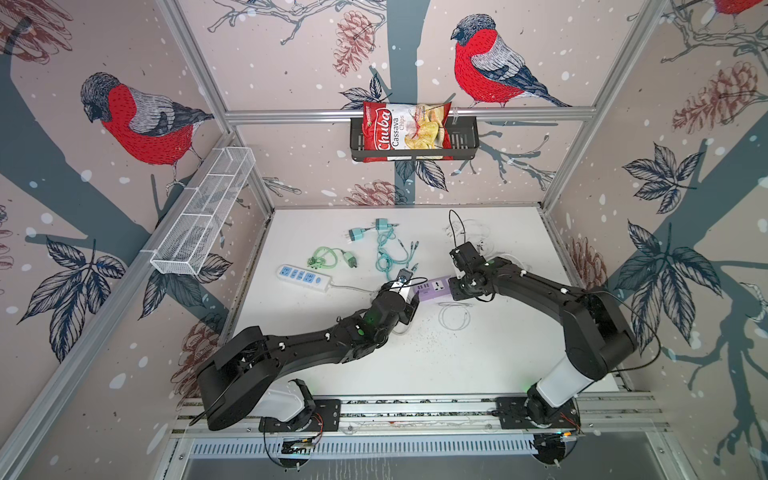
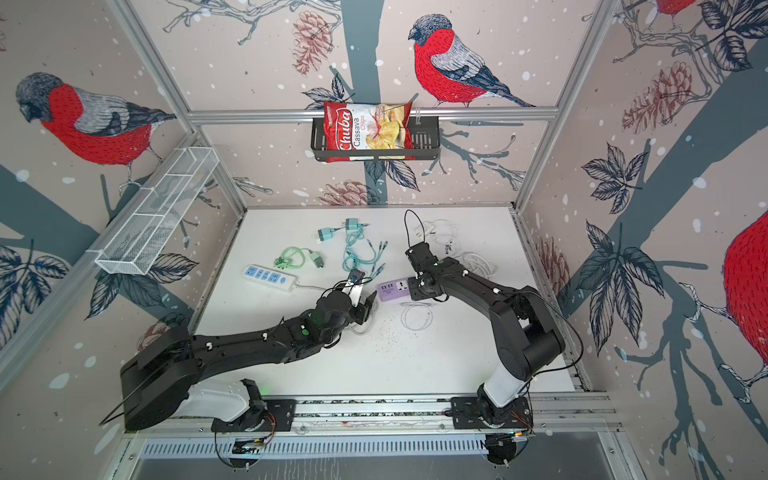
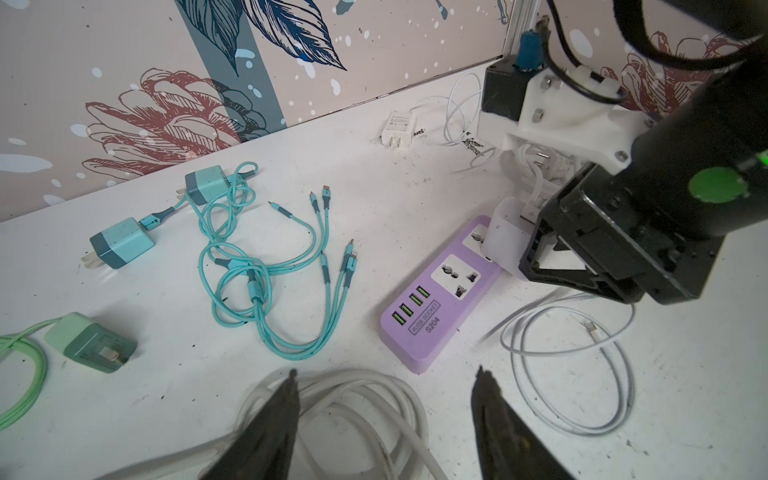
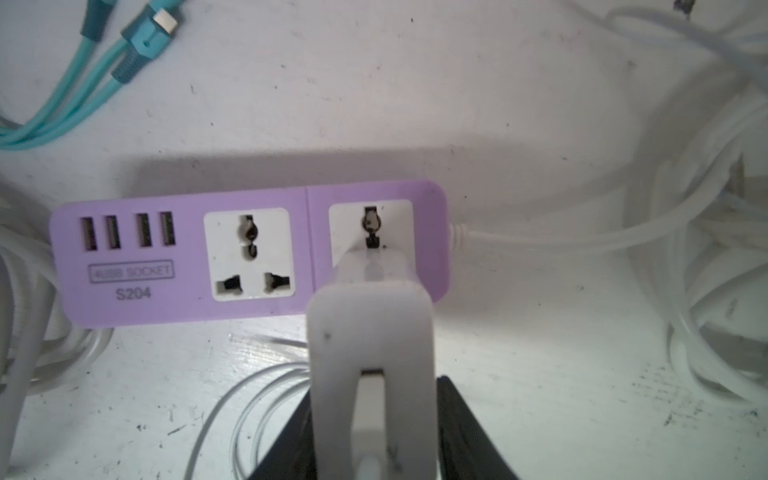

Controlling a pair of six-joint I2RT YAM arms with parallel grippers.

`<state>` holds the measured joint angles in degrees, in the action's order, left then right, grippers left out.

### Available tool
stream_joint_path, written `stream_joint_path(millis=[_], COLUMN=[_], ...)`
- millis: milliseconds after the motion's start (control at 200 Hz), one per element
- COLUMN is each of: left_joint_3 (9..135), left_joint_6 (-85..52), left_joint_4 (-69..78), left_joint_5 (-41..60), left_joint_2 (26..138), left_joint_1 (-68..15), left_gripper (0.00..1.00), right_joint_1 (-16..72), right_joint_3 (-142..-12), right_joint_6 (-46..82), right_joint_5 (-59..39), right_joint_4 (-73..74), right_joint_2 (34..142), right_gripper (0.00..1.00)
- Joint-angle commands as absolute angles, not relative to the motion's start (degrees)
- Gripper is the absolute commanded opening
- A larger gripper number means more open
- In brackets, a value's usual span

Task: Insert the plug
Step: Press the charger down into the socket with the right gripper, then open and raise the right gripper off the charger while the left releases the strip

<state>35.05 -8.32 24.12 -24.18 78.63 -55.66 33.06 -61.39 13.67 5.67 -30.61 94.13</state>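
Observation:
A purple power strip (image 1: 432, 289) (image 2: 392, 291) (image 3: 432, 303) (image 4: 187, 286) lies flat mid-table. A white plug (image 3: 505, 239) (image 4: 370, 332) stands on its socket at the cord end, base against the socket face and prongs hidden. My right gripper (image 1: 455, 289) (image 2: 411, 289) (image 4: 374, 415) straddles the plug. Its black fingers (image 4: 457, 424) flank the plug's sides, with a thin gap showing on one side. My left gripper (image 1: 412, 308) (image 2: 368, 307) (image 3: 386, 372) is open and holds nothing. It hovers by the strip's USB end, over a coil of thick white cord (image 3: 353, 399).
A white-and-blue power strip (image 1: 303, 278) lies at the left. Teal chargers with tangled cables (image 1: 386, 253) and a green charger (image 1: 332, 259) lie behind. A thin white cable loop (image 1: 455, 316) lies in front of the purple strip. A white cable heap (image 1: 478, 241) and small white charger (image 3: 399, 129) sit at the back right.

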Motion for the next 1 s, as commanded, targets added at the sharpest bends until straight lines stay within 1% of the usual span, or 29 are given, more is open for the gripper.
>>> stream_joint_path(millis=[0, 125, 275, 375, 440, 545, 670, 830, 996], left_joint_3=[35.1, 36.2, 39.6, 42.3, 44.4, 46.7, 47.8, 46.2, 41.5], left_joint_6=[-7.7, -6.3, -4.0, -3.1, -2.7, -2.5, -3.2, -6.0, -9.1], left_joint_4=[25.7, 25.9, 25.4, 25.2, 24.4, 23.4, 21.9, 19.1, 16.4], left_joint_5=[-24.4, -25.2, -26.6, -26.1, -25.6, -25.5, -26.1, -27.1, -29.0], left_joint_2=[79.1, 80.6, 83.1, 85.0, 86.1, 87.1, 86.8, 83.5, 76.8], left_joint_1=[-55.6, -55.6, -54.9, -53.7, -53.0, -52.6, -52.6, -52.6, -52.5], left_gripper=[0.65, 0.67, 0.70, 0.70, 0.70, 0.70, 0.70, 0.70, 0.72], right_joint_1=[33.1, 33.0, 31.1, 27.8, 24.0, 18.3, 14.3, 12.7, 12.2], right_joint_3=[-62.6, -63.8, -64.1, -63.7, -63.3, -64.2, -70.6, -84.2, -99.7], right_joint_6=[14.4, 14.7, 16.4, 17.7, 18.4, 19.2, 20.5, 22.0, 22.9], right_joint_5=[5.7, 5.7, 5.2, 3.3, 1.1, -3.2, -3.4, -2.5, -1.6], right_joint_4=[-31.5, -32.0, -32.1, -31.0, -29.2, -26.4, -24.7, -24.7, -25.0], right_joint_2=[93.8, 92.2, 88.6, 85.4, 83.6, 83.9, 89.9, 103.5, 118.0], right_gripper=[0.48, 0.55, 0.59, 0.60, 0.60, 0.60, 0.60, 0.60, 0.58])
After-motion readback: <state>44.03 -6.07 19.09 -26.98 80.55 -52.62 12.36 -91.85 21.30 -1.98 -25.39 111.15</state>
